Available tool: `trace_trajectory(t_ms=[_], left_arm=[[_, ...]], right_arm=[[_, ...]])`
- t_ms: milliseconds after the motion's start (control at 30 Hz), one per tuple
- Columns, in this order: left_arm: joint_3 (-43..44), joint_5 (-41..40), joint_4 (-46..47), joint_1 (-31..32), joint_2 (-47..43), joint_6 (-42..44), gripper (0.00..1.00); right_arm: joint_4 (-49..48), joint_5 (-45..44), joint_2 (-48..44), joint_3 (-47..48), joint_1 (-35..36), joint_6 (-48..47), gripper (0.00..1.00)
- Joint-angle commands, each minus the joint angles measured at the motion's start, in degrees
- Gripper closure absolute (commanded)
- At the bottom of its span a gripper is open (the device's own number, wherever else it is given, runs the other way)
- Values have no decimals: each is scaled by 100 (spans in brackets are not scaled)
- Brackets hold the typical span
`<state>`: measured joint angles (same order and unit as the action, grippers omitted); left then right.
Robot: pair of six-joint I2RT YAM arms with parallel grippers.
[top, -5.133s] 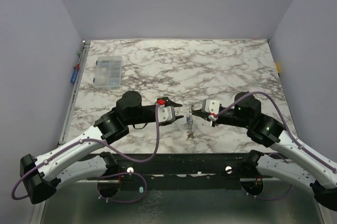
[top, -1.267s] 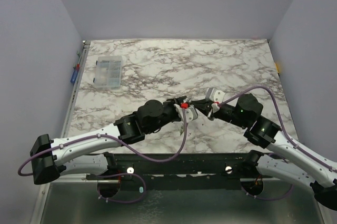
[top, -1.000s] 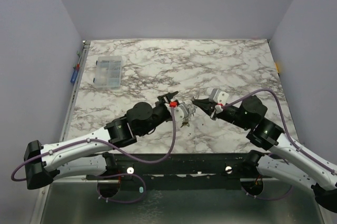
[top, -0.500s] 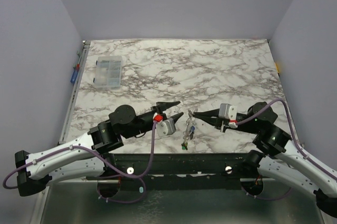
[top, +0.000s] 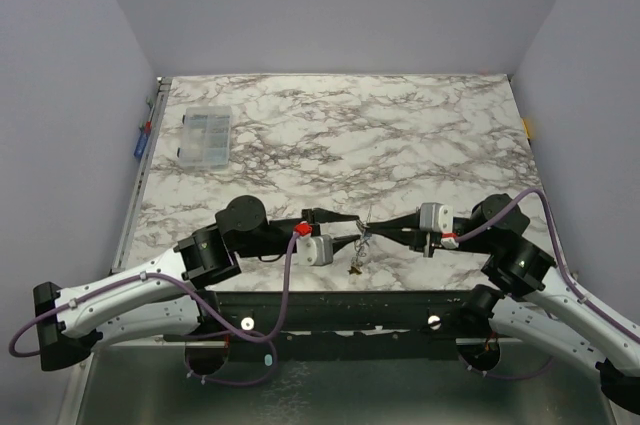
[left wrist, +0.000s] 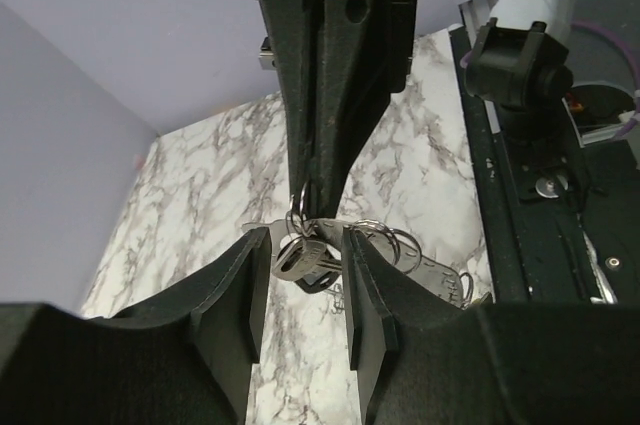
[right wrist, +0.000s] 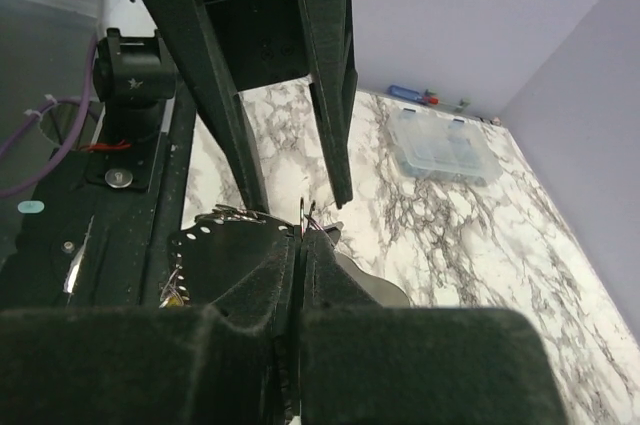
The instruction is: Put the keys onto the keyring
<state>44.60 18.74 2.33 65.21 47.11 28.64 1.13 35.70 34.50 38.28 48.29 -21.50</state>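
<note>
The left jaws stand apart, their matte black pads (left wrist: 365, 290) flanking the keys (left wrist: 302, 260), a small bunch of flat silvery metal pieces; whether the pads press on the bunch cannot be told. The right jaws are pressed together on the thin wire of the keyring (left wrist: 298, 207), a pale silvery loop from which the keys hang over the near middle of the white, grey-veined, marble-look tabletop (top: 400, 135). A clear plastic compartment box (top: 203, 135) sits well apart at the far left, its contents too small to make out.
</note>
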Motion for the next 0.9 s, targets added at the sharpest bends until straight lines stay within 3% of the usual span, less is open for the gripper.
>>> trace_trajectory(t_ms=[0,300,700,867], left_arm=[[260,582,-17,-48,142,-235,60],[241,609,30,-68,338,-146,63],[251,459,46,-138,457,-59,79],[201,188,128,-148,435,-158,79]], right_arm=[[-121,157,-8,273,13,20,99],[72,401,52,360,13,3,99],[23,669,97,409,13,46,99],[-42,727,89,406,16,67,100]])
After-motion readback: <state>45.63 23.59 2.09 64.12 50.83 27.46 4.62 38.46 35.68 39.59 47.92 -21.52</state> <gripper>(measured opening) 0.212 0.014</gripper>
